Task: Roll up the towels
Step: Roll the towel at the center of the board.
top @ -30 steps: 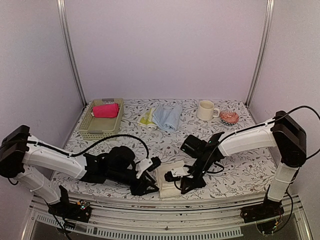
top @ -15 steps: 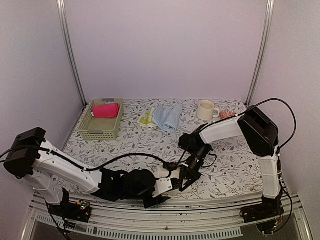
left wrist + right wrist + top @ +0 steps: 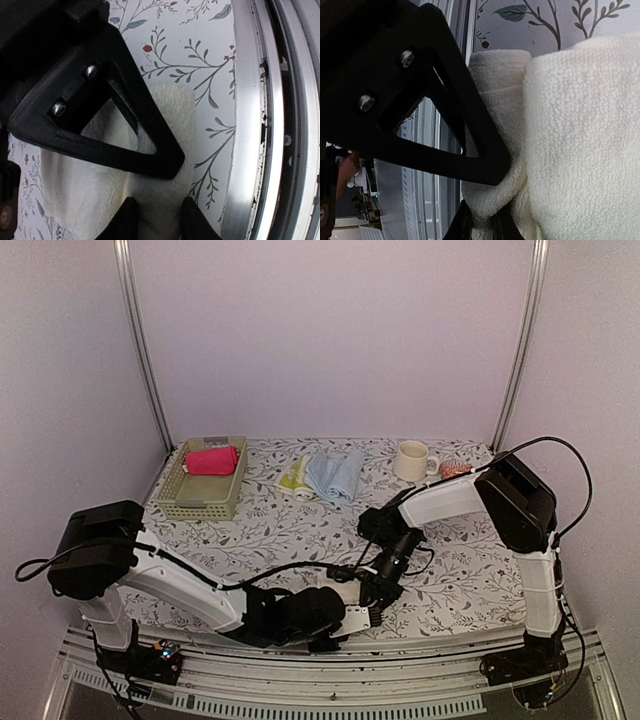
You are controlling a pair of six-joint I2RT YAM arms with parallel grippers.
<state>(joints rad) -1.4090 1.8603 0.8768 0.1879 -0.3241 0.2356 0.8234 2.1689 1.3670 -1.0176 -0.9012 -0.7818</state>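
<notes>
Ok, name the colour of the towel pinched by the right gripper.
Cream-white towel; right wrist view shows it best.

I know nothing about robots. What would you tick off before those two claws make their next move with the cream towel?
1. Grip of the right claw on a fold of the cream towel: ok.
2. Grip of the left claw on the same towel: ok.
3. Towel lying on the table, not over the metal edge: ok, though close.
4. Roll tight and even: cannot tell; the arms hide it from above.
5. The blue towel and the mug well away from the work: ok.
</notes>
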